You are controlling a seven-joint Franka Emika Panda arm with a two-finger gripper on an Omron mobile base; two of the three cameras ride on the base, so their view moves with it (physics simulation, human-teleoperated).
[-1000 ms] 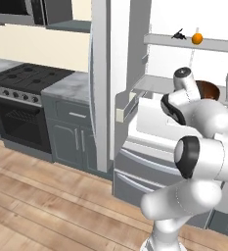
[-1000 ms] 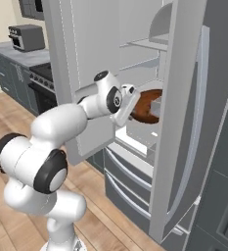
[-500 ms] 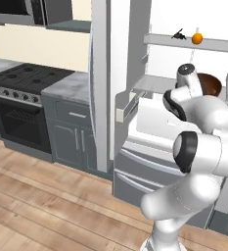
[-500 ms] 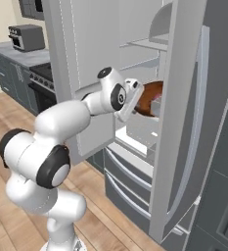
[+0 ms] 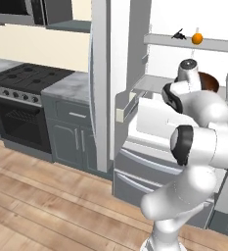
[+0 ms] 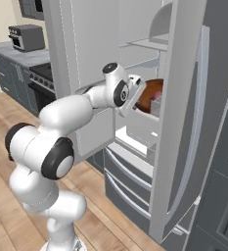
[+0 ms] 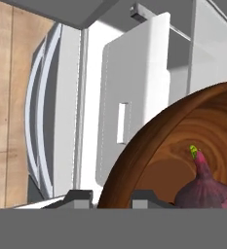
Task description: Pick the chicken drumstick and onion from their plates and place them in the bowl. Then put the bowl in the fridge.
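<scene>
Bowl, loaded, at the fridge shelf: placement in hand.

Gripper (image 7: 107,197) clamped on rim of bowl (image 7: 183,141), one fingertip either side of the wall; bowl carried among the shelves inside open fridge (image 6: 184,147), seen reddish-brown past the wrist in right base view. Onion (image 7: 205,187) lying in bowl bottom; chicken drumstick not made out. Advisable: keep bowl level, ease well onto the shelf, set base flat before letting go, withdraw straight back clear of door bins.
</scene>
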